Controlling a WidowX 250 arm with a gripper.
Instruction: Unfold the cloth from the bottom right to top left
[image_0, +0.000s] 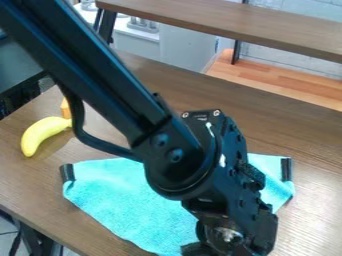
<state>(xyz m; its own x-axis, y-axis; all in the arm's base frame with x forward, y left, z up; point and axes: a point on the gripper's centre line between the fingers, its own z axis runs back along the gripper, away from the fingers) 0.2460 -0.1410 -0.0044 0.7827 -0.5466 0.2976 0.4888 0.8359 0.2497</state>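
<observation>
1. In the camera view, the turquoise cloth (120, 200) lies on the brown wooden table (314, 190), in the lower middle. The arm (100, 65) crosses in front of it, hiding much of its middle and right side.
2. A black patch (67, 173) marks the cloth's upper left corner, and a second dark patch (286, 170) sits at its upper right. Between them, part of the top edge is hidden behind the arm.
3. The gripper (230, 240) hangs over the lower right part of the cloth, its lower end running down to the bottom edge of the view. How far open it is, and whether it has hold of the cloth, I cannot tell. The cloth's lowest part is cut off there too, so its bottom corner is hard to make out.
4. A yellow banana (43, 132) lies on the table, left of the arm and apart from the cloth. Just beyond its upper end is an orange thing (65, 108), probably a block, partly hidden by the arm's black cable (93, 142).
5. Behind the table, a brown shelf (234, 25) is cut off by the view's edge.
</observation>
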